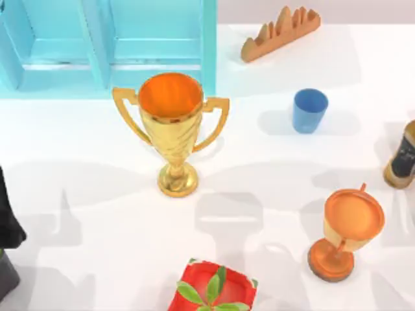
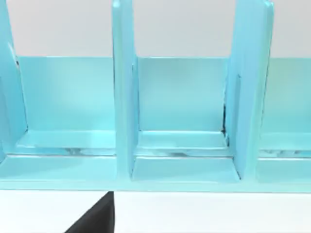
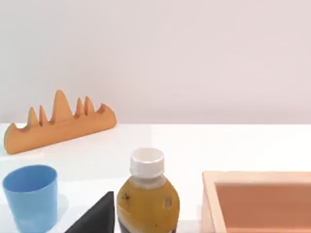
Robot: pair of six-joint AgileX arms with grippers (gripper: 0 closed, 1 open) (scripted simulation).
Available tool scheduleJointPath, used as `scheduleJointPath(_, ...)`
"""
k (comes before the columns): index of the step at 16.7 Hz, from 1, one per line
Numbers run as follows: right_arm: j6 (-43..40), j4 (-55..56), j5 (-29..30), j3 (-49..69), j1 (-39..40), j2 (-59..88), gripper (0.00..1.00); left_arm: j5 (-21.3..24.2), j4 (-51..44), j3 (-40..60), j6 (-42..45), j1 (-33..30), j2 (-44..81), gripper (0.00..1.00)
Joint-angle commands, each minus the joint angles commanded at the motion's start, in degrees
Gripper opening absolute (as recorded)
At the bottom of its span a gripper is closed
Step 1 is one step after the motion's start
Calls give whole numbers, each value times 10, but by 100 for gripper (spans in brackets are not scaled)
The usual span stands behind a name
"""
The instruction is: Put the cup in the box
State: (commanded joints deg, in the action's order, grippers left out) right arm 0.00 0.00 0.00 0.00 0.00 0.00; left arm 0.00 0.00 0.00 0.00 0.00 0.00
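A white table (image 1: 272,194) is seen from above, with a turquoise shelf unit (image 1: 104,45) at the far left corner. The blue cup (image 1: 309,110) stands upright toward the right, well apart from the gold trophy (image 1: 172,129) at the middle and the orange goblet (image 1: 343,233) nearer the front. A wooden rack (image 1: 280,34) lies at the back, a bottle (image 1: 403,159) at the right edge, a red gift box (image 1: 214,291) at the front. Part of the left arm (image 1: 8,227) is seen parked at the left edge.

In the left wrist view, the shelf unit's open compartments are faced; whether that claw is spread cannot be told.

In the right wrist view, the cup stands beside the bottle, with a wooden box (image 3: 257,201) close by. The right claw's state cannot be told either.

The cup is not yet gripped. It is probably best approached by the right arm, lowered over the rim with fingers spread wide, the bottle being avoided, then carried upright into the wooden box.
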Motion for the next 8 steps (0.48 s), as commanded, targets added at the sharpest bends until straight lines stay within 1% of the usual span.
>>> scheduleJointPath(4,1,-12,1,16,2,16,100,0,0,0,0,0,0,100)
scheduleJointPath(6,5,-41,4,54,7,56,100,0,0,0,0,0,0,100)
scheduleJointPath(8,11,-86,7,118,16,121,100,0,0,0,0,0,0,100)
